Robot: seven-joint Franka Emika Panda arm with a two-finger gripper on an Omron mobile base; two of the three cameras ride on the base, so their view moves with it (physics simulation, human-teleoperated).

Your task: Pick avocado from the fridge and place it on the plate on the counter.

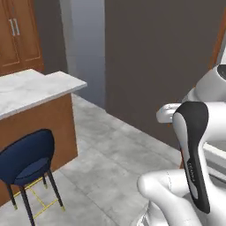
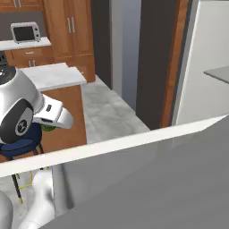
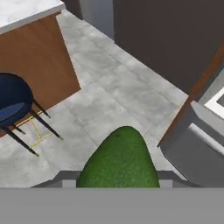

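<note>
My gripper (image 3: pixel 118 186) is closed on the avocado (image 3: pixel 119 162), carried over bare floor between the fridge (image 2: pixel 203 85) and the counter (image 1: pixel 31 90). I judge it light, firm, smooth, so it could slip; clamping across its widest middle looks safest. Plate not reached yet.

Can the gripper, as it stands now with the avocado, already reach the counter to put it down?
Probably not yet. The gripper holds the avocado above open floor, and the counter stands apart, beyond the blue stool. Nothing blocks the way; only the gap remains.
</note>
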